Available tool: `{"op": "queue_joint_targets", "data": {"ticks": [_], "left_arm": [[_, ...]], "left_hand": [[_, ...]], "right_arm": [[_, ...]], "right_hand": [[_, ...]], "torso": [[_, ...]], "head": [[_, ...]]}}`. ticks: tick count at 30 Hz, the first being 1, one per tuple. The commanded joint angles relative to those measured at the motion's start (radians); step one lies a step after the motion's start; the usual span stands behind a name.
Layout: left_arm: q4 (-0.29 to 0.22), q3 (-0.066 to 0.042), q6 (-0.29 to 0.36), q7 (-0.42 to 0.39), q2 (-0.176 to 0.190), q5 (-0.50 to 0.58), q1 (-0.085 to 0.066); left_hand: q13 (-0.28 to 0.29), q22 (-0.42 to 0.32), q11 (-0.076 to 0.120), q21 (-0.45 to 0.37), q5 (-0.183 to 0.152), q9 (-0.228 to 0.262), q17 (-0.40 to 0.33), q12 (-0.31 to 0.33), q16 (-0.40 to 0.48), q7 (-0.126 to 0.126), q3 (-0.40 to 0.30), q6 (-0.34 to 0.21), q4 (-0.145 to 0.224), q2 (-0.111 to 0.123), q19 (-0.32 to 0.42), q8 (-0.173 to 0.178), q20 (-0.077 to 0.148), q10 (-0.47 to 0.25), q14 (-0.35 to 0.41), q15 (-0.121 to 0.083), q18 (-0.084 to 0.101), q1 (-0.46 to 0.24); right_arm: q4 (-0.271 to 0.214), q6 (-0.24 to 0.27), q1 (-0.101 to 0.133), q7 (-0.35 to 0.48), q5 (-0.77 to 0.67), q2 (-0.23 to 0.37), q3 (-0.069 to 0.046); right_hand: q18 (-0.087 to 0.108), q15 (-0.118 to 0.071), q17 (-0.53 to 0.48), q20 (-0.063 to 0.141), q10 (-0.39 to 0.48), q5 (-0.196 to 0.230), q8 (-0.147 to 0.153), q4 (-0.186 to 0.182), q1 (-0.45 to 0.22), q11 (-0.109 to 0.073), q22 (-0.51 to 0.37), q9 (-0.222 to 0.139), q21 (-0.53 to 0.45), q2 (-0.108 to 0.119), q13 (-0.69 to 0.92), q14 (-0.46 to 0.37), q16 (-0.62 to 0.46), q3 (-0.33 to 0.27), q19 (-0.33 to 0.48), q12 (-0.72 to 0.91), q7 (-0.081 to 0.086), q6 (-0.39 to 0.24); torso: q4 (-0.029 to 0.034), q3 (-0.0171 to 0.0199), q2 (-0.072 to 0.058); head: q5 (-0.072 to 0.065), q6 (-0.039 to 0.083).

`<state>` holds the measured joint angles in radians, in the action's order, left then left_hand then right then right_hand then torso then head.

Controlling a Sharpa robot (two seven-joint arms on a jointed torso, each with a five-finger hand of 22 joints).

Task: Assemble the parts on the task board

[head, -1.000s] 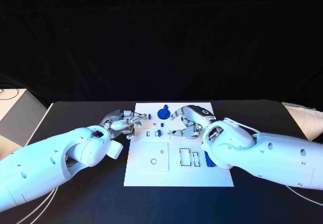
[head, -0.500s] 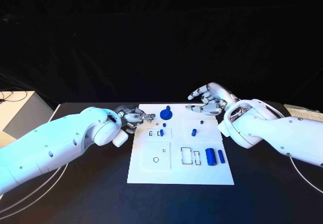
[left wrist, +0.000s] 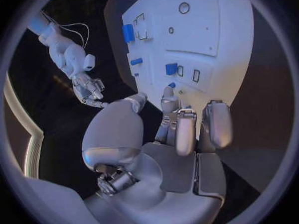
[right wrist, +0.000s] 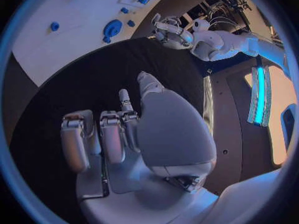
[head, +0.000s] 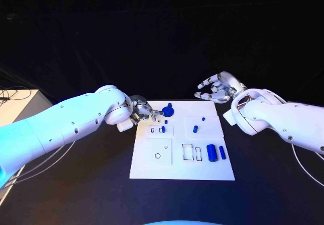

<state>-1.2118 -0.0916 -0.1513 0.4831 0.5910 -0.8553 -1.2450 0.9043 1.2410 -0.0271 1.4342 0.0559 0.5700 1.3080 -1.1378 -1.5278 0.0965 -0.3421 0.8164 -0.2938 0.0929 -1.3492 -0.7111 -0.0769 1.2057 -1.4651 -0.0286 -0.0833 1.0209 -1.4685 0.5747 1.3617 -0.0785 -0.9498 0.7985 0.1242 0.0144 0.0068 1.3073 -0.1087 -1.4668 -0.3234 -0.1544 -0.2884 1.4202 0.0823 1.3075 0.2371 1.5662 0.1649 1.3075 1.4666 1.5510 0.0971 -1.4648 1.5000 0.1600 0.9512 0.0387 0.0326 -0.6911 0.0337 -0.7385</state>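
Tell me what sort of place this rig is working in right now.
Probably a robot test or lab bench, not a home or factory line: a bare black table against a dark backdrop, a flat white task board holding small blue parts, and loose cables trailing beside the left arm.

White task board (head: 181, 166) flat mid-table; blue parts (head: 212, 153) scattered on it, round part (head: 168, 111) at far edge.

Matt white task board (head: 182, 164) on a matt black table (head: 81, 187); glossy silver metal robot hand (head: 217, 89).

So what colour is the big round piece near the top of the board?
Blue; the round piece shows best in the head view.
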Motion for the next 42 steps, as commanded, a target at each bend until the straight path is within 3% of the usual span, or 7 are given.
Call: {"op": "queue_joint_targets", "data": {"ticks": [1, 10, 17, 26, 37, 42], "left_arm": [[0.041, 0.012, -0.171, 0.042, -0.032, -0.059, -0.016], [0.139, 0.034, -0.236, 0.051, -0.119, -0.083, -0.041], [0.191, 0.045, -0.271, 0.056, -0.161, -0.106, -0.048], [0.213, 0.052, -0.307, 0.059, -0.18, -0.124, -0.049], [0.229, 0.064, -0.291, 0.058, -0.203, -0.11, -0.048], [0.23, 0.066, -0.285, 0.057, -0.204, -0.108, -0.048]], "left_hand": [[-0.01, -0.009, 0.002, -0.001, -0.002, 0.005, 0.166, 0.011, 0.007, 0.001, 0.011, -0.009, 0.0, -0.002, 0.005, 0.002, 0.003, -0.014, -0.068, -0.005, 0.01, -0.014], [-0.019, -0.013, -0.002, -0.004, -0.001, 0.015, 0.165, 0.02, 0.009, 0.005, 0.011, -0.022, 0.004, -0.014, 0.009, 0.013, 0.0, -0.027, -0.066, -0.002, 0.009, -0.003], [-0.028, -0.013, -0.005, -0.005, -0.001, 0.021, 0.165, 0.027, 0.009, 0.008, 0.001, -0.027, 0.006, -0.019, 0.011, 0.021, -0.002, -0.036, -0.065, 0.0, 0.009, 0.014], [-0.037, -0.017, -0.006, -0.007, -0.001, 0.025, 0.165, 0.034, 0.009, 0.01, -0.008, -0.03, 0.007, -0.023, 0.014, 0.027, -0.003, -0.043, -0.065, 0.002, 0.008, 0.024], [-0.042, -0.019, -0.007, -0.008, -0.001, 0.026, 0.164, 0.038, 0.01, 0.01, -0.01, -0.03, 0.007, -0.023, 0.015, 0.028, -0.004, -0.047, -0.064, 0.003, 0.008, 0.026], [-0.043, -0.018, -0.007, -0.008, -0.001, 0.027, 0.164, 0.038, 0.009, 0.011, -0.011, -0.03, 0.007, -0.023, 0.015, 0.029, -0.004, -0.048, -0.064, 0.003, 0.008, 0.027]], "right_arm": [[0.013, -0.035, 0.001, -0.003, 0.019, -0.006, -0.001], [0.04, -0.04, 0.003, -0.016, 0.017, -0.023, -0.002], [0.052, -0.041, 0.005, -0.021, 0.017, -0.03, -0.003], [0.057, -0.04, 0.006, -0.026, 0.016, -0.034, -0.003], [0.057, -0.04, 0.006, -0.03, 0.016, -0.038, -0.004], [0.057, -0.042, 0.006, -0.032, 0.014, -0.039, -0.004]], "right_hand": [[-0.014, -0.005, 0.194, 0.003, -0.044, -0.002, 0.001, 0.001, -0.005, -0.006, 0.263, -0.001, 0.005, 0.001, 0.207, 0.088, -0.005, 0.007, -0.106, -0.004, 0.001, -0.006], [-0.014, -0.004, 0.191, 0.003, -0.041, -0.005, 0.002, 0.001, -0.004, -0.005, 0.263, -0.002, 0.005, 0.004, 0.205, 0.087, -0.006, 0.008, -0.106, -0.006, 0.002, -0.011], [-0.014, -0.003, 0.182, 0.002, -0.035, -0.009, 0.003, 0.001, -0.004, -0.004, 0.263, -0.002, 0.005, 0.006, 0.2, 0.085, -0.009, 0.01, -0.106, -0.013, 0.003, -0.014], [-0.014, -0.003, 0.182, 0.002, -0.035, -0.009, 0.003, 0.001, -0.004, -0.004, 0.263, -0.002, 0.005, 0.006, 0.199, 0.085, -0.009, 0.01, -0.106, -0.014, 0.003, -0.015], [-0.014, -0.003, 0.181, 0.002, -0.035, -0.012, 0.003, 0.001, -0.004, -0.004, 0.263, -0.002, 0.005, 0.006, 0.199, 0.084, -0.01, 0.011, -0.106, -0.014, 0.003, -0.016], [-0.014, -0.003, 0.181, 0.002, -0.035, -0.012, 0.003, 0.001, -0.004, -0.004, 0.263, -0.002, 0.005, 0.006, 0.199, 0.084, -0.01, 0.011, -0.106, -0.014, 0.003, -0.016]], "torso": [[-0.0011, 0.0063, 0.003], [-0.0019, 0.002, -0.003], [-0.0002, 0.0003, -0.006], [0.0009, -0.0013, -0.007], [-0.0031, -0.0031, -0.012], [0.0002, -0.0032, -0.01]], "head": [[-0.001, -0.008], [-0.006, -0.007], [-0.01, -0.008], [-0.012, -0.014], [-0.014, -0.016], [-0.017, -0.019]]}}
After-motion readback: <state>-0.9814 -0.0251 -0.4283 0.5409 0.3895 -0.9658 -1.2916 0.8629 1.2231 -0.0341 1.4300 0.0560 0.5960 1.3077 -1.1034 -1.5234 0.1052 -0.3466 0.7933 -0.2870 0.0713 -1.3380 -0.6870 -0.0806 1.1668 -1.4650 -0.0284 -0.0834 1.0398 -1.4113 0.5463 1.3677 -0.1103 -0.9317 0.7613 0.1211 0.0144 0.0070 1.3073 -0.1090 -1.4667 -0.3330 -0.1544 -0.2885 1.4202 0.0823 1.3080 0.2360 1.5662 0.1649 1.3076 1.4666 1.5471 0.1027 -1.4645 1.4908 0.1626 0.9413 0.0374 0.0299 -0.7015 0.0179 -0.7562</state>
